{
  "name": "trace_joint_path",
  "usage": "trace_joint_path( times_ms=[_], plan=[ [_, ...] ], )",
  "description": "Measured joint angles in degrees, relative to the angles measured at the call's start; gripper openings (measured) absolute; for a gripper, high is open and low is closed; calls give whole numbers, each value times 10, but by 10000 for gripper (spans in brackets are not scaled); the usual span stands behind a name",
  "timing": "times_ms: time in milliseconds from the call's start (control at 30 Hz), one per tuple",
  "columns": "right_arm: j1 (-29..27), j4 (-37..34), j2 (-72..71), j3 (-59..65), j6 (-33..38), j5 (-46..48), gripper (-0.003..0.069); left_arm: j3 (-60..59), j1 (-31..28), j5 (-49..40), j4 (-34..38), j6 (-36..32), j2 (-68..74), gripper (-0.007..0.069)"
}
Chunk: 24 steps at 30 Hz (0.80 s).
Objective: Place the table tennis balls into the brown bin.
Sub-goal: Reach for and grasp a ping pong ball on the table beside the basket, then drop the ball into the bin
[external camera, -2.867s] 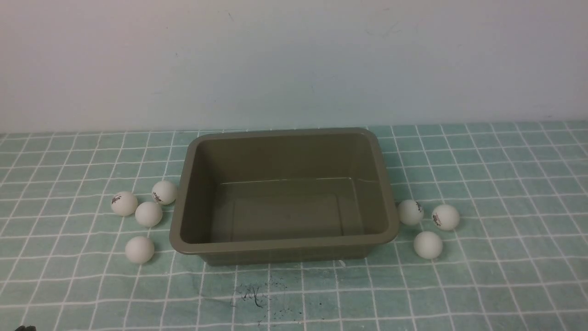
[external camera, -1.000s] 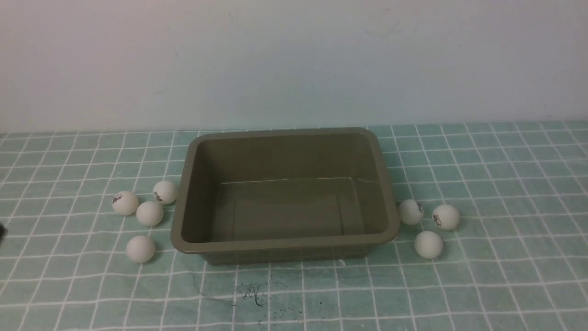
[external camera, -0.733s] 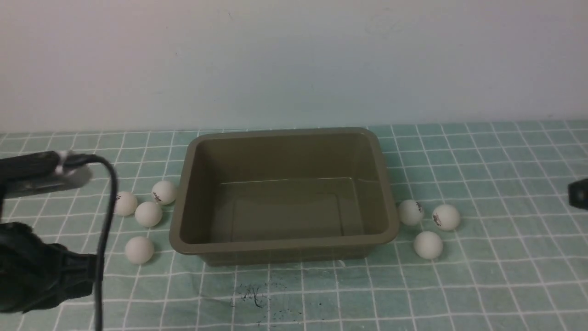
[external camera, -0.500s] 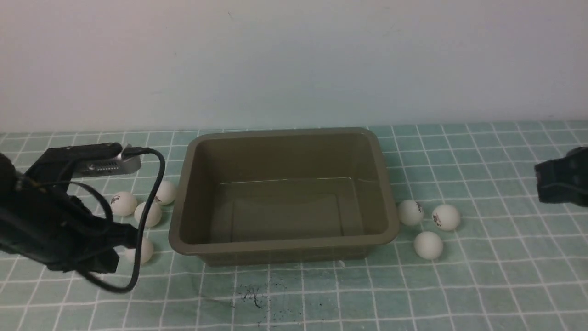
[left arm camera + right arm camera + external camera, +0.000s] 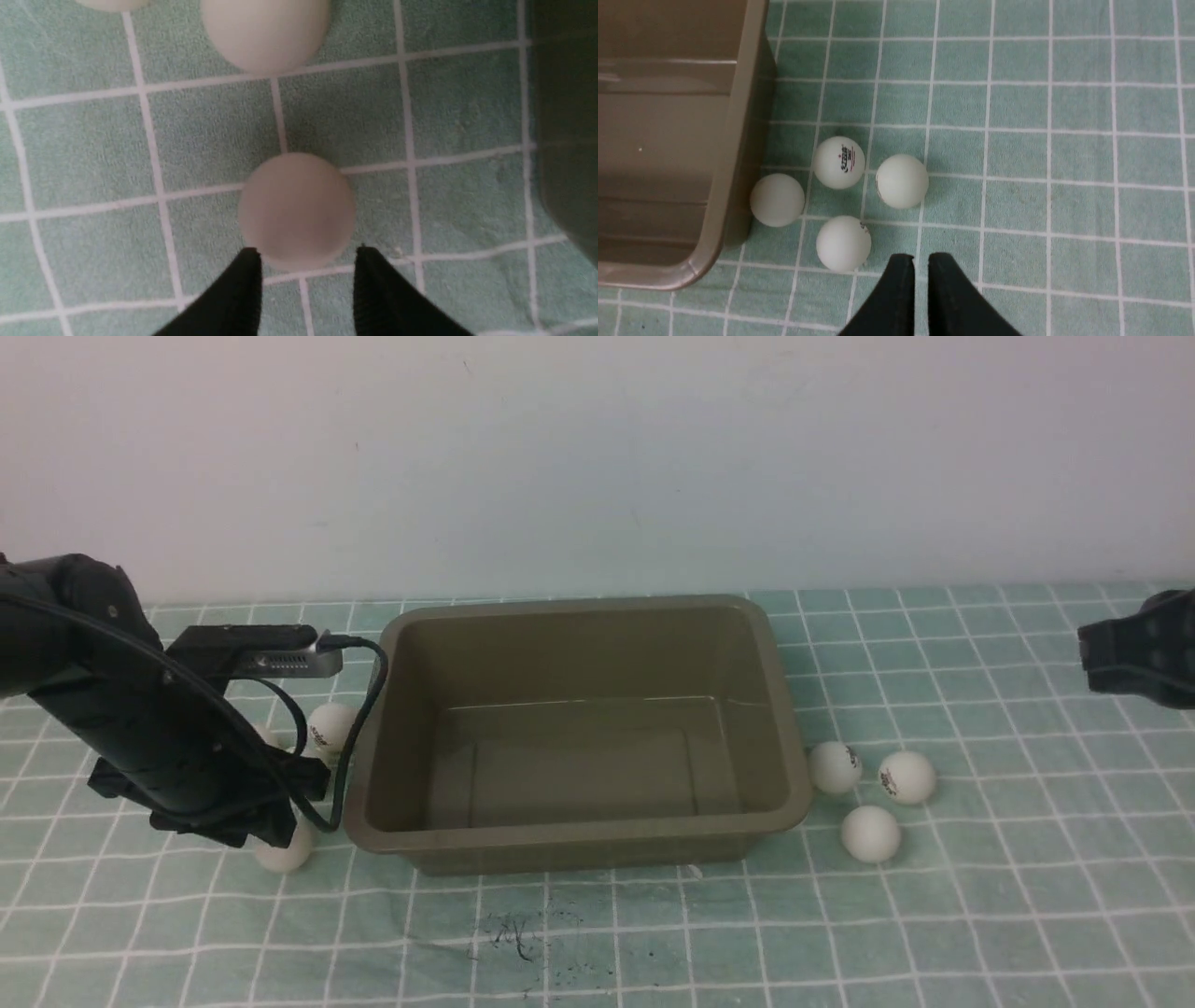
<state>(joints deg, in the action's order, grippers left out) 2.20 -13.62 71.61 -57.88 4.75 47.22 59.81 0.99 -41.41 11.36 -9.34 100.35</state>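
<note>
Olive-brown bin [image 5: 780,728], balls [image 5: 871,833] outside

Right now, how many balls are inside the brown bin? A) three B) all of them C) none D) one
C: the brown bin shows only its bare floor, and the table tennis balls lie on the cloth outside it, such as the one beside its right wall and one near its left wall.

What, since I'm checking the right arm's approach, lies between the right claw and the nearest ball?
Only bare checked cloth, in the right wrist view; nothing separates the right claw from the nearest ball.
</note>
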Motion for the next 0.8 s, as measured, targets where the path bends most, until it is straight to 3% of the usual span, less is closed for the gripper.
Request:
trace_joint_path(
  times_ms=[100,200,267,367,467,600,800],
  plan=[
    [0,0,1,0,1,-32,120,0,0,31,1,0,19,436],
    [0,-5,5,-1,1,-43,193,1,0,43,1,0,30,463],
    [0,-10,16,-7,2,-44,262,2,0,45,1,2,38,442],
    [0,-13,44,-21,2,-39,363,3,0,41,2,2,45,337],
    [0,-14,92,-44,2,-21,447,7,0,21,-1,2,44,338],
    [4,-20,147,-79,23,21,476,10,0,-55,-16,5,-4,338],
    [34,-10,230,-109,43,27,479,19,13,-52,21,14,-140,338]
  ],
)
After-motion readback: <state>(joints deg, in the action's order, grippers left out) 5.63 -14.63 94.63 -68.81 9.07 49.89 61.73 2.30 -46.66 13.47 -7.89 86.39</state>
